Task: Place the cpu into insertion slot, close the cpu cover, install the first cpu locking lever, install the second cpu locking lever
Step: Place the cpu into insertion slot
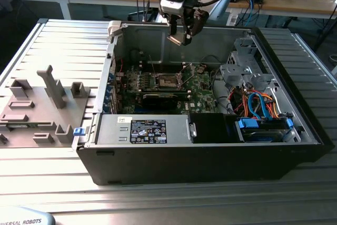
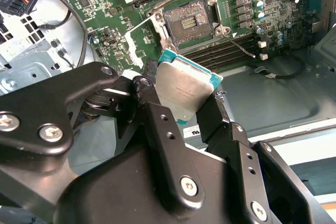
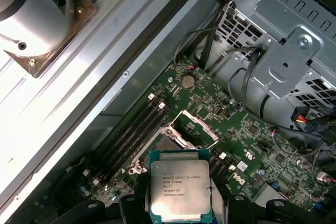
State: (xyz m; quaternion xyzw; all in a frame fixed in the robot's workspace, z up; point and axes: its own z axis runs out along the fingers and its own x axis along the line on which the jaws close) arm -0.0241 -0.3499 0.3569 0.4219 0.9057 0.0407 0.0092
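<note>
Gripping the cpu (image 2: 186, 90) by two opposite edges, the gripper (image 1: 181, 38) has its black fingers (image 2: 160, 129) drawn in narrow on the chip. Toward the exterior view's left of the fingers, well apart, grey plastic fixtures (image 1: 52, 90) stand on the table beside the open computer case (image 1: 210, 156). Below the fingers, clear of the chip, the insertion slot (image 2: 187, 22) lies uncovered, with the cpu cover (image 3: 203, 126) swung up. Toward the exterior view's right of the fingers sits a metal drive cage (image 1: 242, 69).
</note>
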